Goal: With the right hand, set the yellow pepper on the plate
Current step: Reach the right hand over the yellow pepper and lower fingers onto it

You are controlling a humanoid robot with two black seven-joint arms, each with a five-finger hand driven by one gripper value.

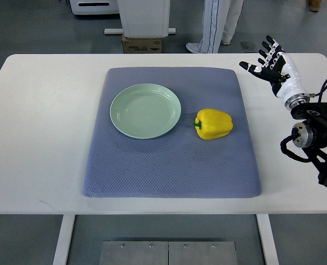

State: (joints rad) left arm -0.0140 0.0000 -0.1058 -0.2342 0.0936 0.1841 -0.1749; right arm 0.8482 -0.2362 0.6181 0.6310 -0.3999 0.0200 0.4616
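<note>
Pre-grasp: right robot hand (269, 59) open, empty, well off yellow pepper (213, 123). Next: reach, grip, carry to plate (121, 120).

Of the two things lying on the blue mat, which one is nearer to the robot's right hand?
The yellow pepper. It lies on the right part of the mat, toward the open right hand, while the green plate sits further left.

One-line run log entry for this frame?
right hand: open, holding nothing, right of mat | yellow pepper: on mat, right of plate | plate: empty
</note>
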